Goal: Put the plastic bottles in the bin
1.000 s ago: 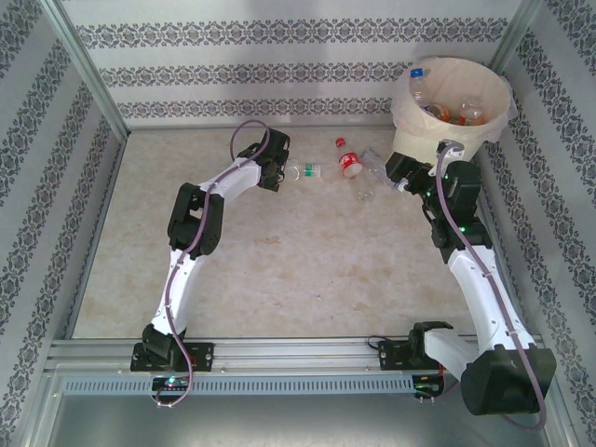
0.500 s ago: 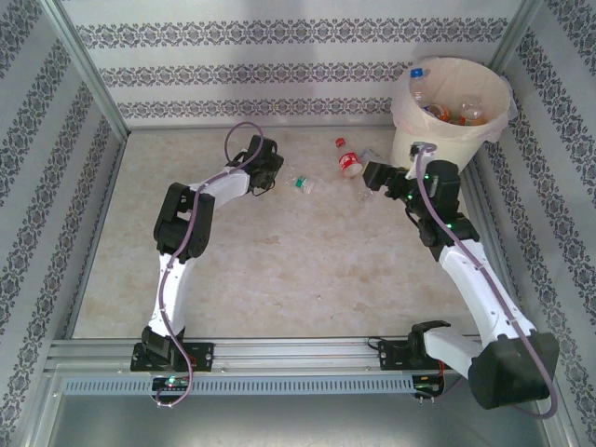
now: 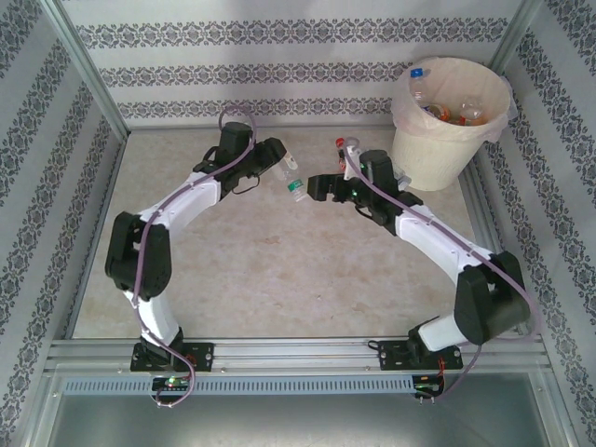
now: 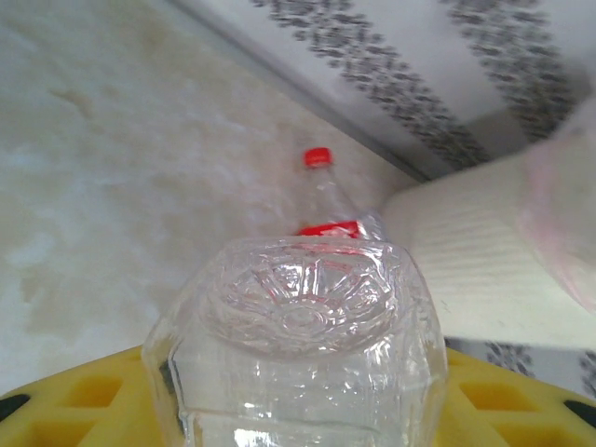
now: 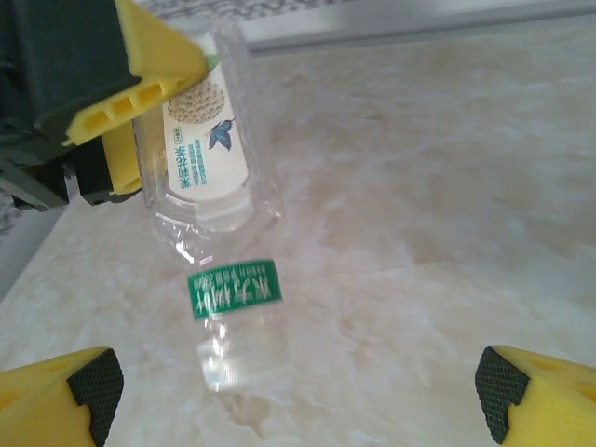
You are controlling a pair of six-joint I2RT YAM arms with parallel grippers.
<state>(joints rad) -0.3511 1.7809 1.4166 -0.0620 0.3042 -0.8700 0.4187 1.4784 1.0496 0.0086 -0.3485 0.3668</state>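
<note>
swung over from the bin [image 3: 438, 154], right fingers [image 5: 70, 389] spread wide just at 3 o'clock of the green-labelled bottle [image 5: 212, 168] clamped aloft in left fingers [image 5: 140, 70]; best closed squarely on its free end before any release, then carried binward.

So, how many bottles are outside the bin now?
3 visible. One green-labelled bottle is held in the left gripper. One red-capped bottle and one clear bottle lie on the table near the bin, partly behind the right arm. That arm may hide more.
</note>
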